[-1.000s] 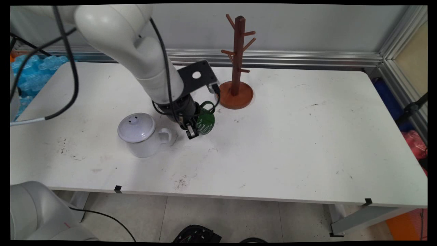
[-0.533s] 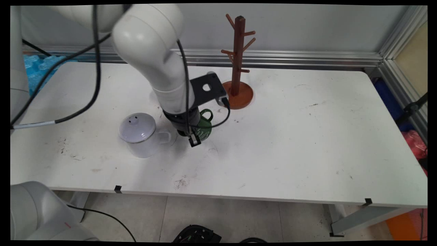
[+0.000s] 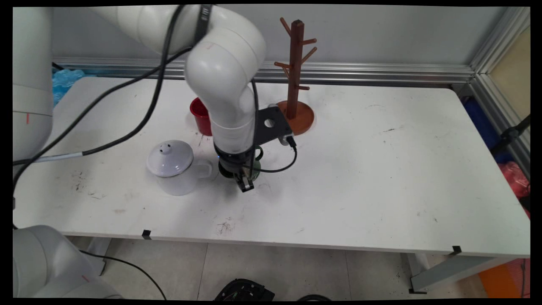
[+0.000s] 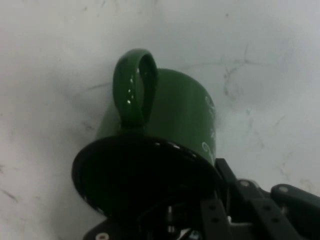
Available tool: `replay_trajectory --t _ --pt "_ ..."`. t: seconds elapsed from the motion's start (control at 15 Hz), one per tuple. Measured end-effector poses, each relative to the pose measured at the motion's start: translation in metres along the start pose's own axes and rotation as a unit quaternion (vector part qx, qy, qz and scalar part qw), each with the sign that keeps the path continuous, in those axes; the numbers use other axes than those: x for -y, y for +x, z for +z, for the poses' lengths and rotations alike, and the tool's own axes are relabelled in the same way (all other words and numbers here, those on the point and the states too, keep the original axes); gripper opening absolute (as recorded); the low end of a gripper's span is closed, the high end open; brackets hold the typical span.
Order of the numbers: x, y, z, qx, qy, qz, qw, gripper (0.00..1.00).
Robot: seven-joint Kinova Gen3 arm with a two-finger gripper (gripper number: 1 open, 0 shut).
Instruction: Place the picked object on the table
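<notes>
My gripper points down at the table, shut on the rim of a green mug. The wrist hides most of the mug in the main view. In the hand view the green mug stands with its dark mouth toward the camera and its handle pointing up in the picture. The gripper has one finger on the outside of the wall by the white lettering. The mug's base is at or just above the table. A white lidded mug stands just to its left.
A brown wooden mug tree stands behind the gripper on its round base. A red cup sits behind the arm on the left. Black cables hang from the arm over the table's left half. The table's front edge is nearby.
The wrist has swung from tilted to vertical and shifted slightly right and toward the near side. The green mug has turned from lying slanted to upright and come lower.
</notes>
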Motion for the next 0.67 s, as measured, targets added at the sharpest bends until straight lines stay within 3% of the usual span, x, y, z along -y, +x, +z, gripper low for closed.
replay_trajectory --t 0.07,0.13,0.67 --pt "-0.002 0.003 0.002 0.004 0.0 0.0 1.0 0.0" --pt "-0.004 0.006 0.003 0.006 0.0 0.0 1.0 1.0" --pt "-0.017 0.026 0.008 0.0 -0.005 0.008 1.0 1.0"
